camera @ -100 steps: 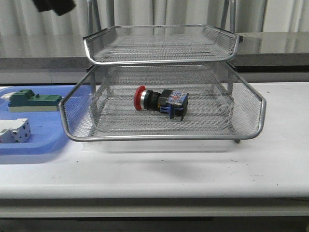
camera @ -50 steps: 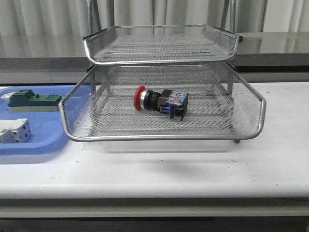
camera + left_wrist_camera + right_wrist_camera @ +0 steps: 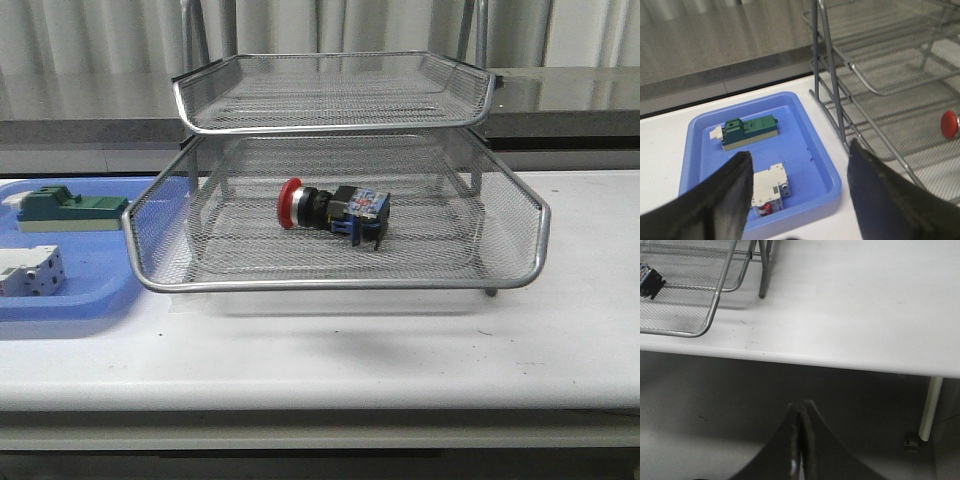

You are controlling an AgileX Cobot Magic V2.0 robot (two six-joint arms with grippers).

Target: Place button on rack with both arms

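Red-headed button [image 3: 333, 212] in rack [image 3: 340, 283] lower basket | left hand [image 3: 799, 197] spread, apart | right hand [image 3: 800, 440] seemingly closed, empty

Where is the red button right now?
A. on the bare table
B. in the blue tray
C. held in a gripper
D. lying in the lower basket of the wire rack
D: the button lies on its side on the mesh of the rack's lower basket, with no gripper touching it.
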